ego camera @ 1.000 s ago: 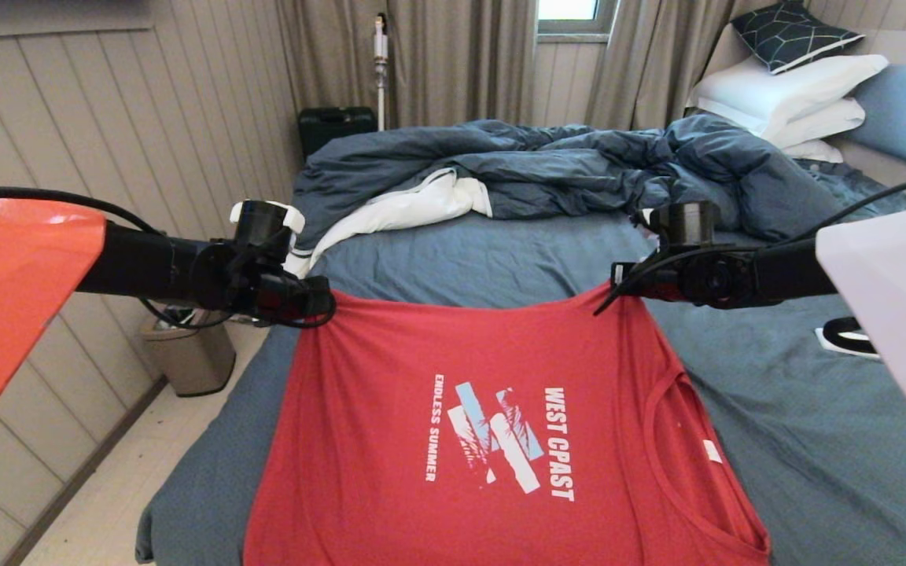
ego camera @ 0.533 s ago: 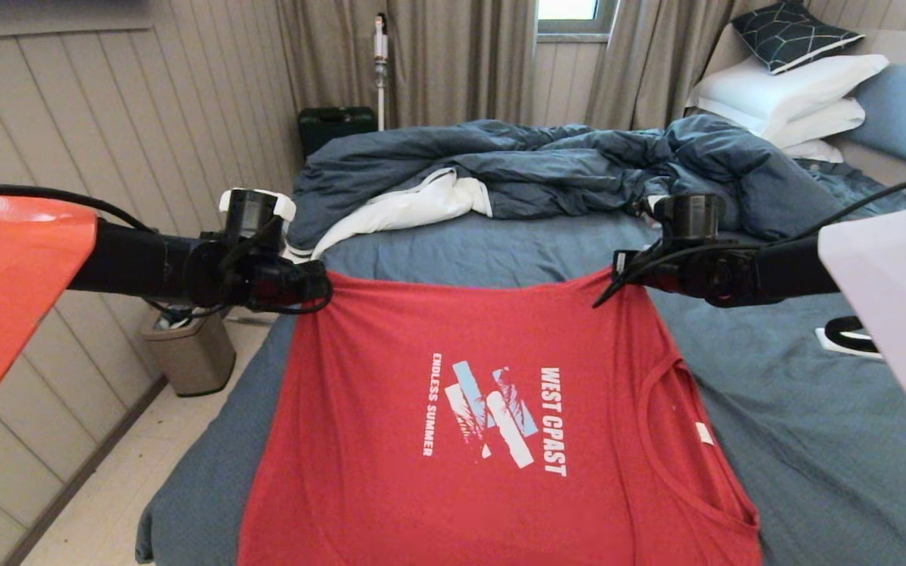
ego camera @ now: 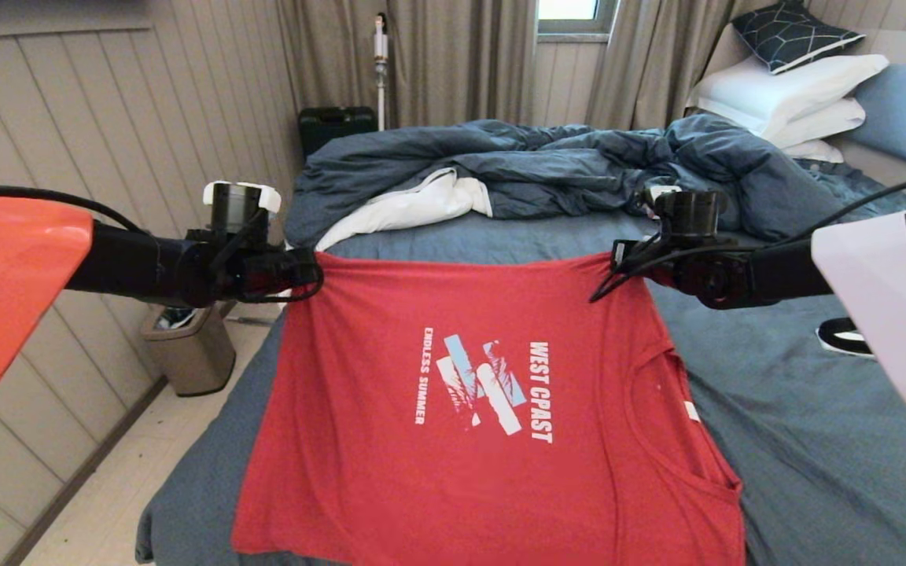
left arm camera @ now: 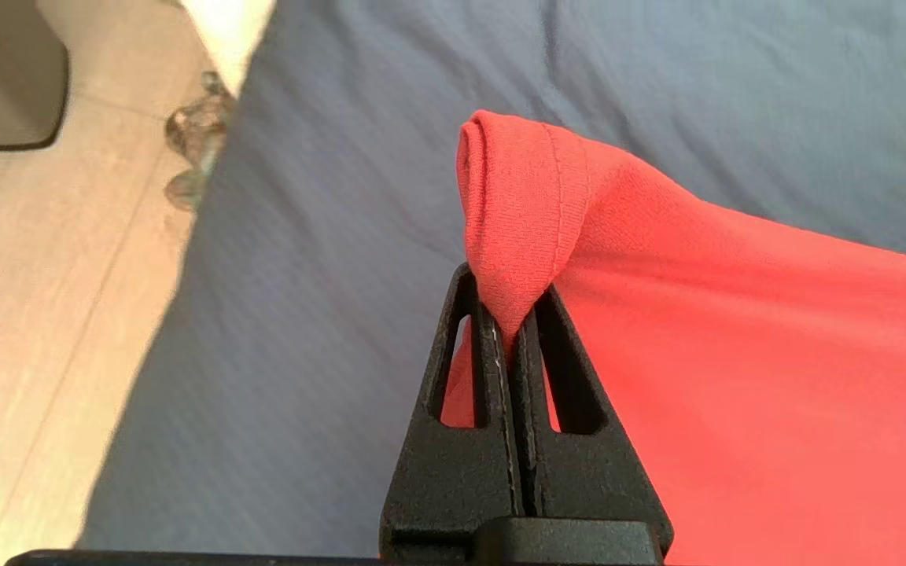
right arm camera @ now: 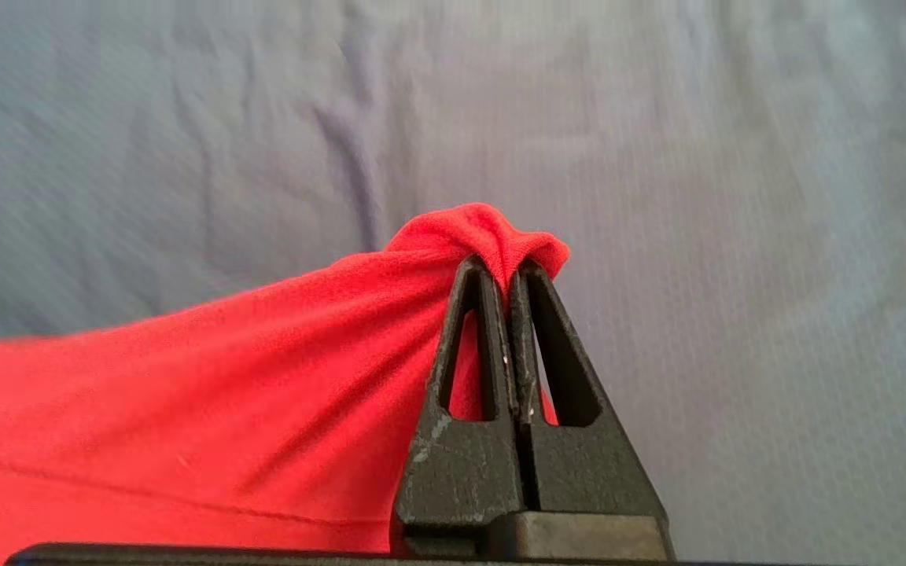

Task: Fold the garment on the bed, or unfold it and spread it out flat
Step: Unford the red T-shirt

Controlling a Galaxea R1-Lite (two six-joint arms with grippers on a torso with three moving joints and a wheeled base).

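Observation:
The garment point(ego camera: 390, 409), a red T-shirt with white lettering and a striped graphic, hangs stretched between my two grippers above the bed point(ego camera: 799, 440). Its neck opening lies toward the right and its near part runs out of the head view. My left gripper point(ego camera: 313, 271) is shut on the far left corner of the garment point(left arm camera: 524, 228), which bunches above the black fingers point(left arm camera: 555, 314). Across from it, my right gripper point(ego camera: 610, 279) is shut on the far right corner of the garment point(right arm camera: 264, 377), whose fabric bulges over the fingertips point(right arm camera: 473, 271).
A rumpled dark blue duvet point(ego camera: 547, 169) with a white lining lies across the far half of the bed. White pillows point(ego camera: 783, 98) and a dark cushion point(ego camera: 791, 31) sit at the back right. A small bin point(ego camera: 189, 354) stands on the floor at the left, a dark case point(ego camera: 335, 126) behind it.
Both grippers have carried the held edge of the garment away from me, toward the duvet, and the printed graphic has moved the same way. The left arm has shifted slightly left.

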